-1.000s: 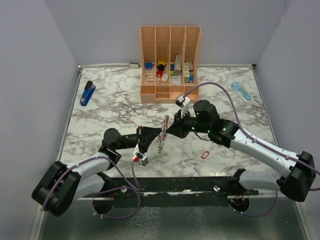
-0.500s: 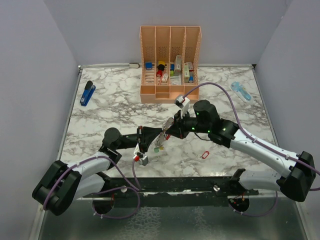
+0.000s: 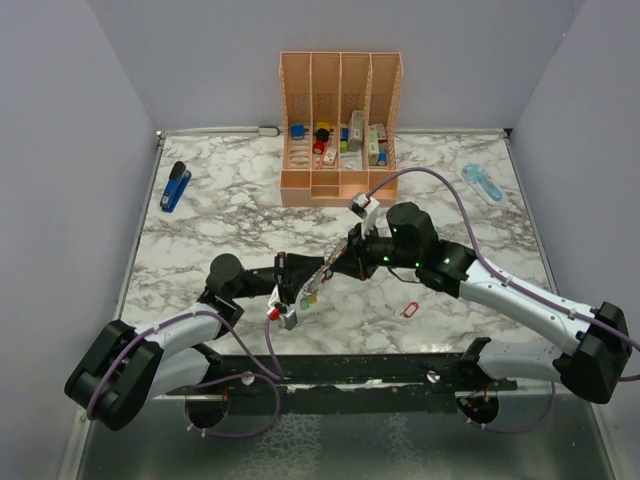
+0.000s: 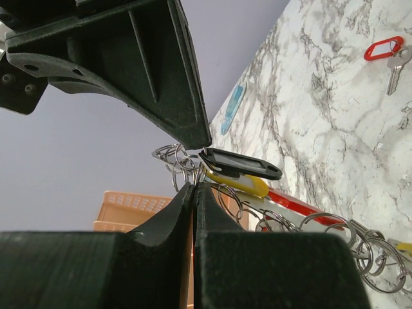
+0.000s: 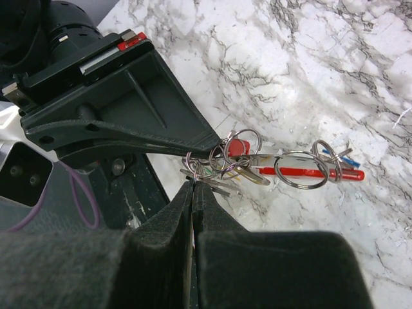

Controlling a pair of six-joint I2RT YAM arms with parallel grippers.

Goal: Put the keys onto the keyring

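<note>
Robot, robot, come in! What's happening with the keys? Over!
Left claw, right claw shut on key bunch. Bunch hangs on silver rings. One red-tagged key loose on table. Nothing blocking.

Soft, even light from overhead keeps the white-and-grey marbled tabletop (image 3: 200,235) bright in the top view, with only faint, short shadows and a dimmer strip along its near edge. In the wrist views the black fingers (image 4: 129,270) of the left gripper (image 4: 194,187) and those of the right gripper (image 5: 192,185) loom dark and blurred close to the lens. The silver metal split rings (image 5: 295,168) beyond them stay sharp and carry small glints.
</note>
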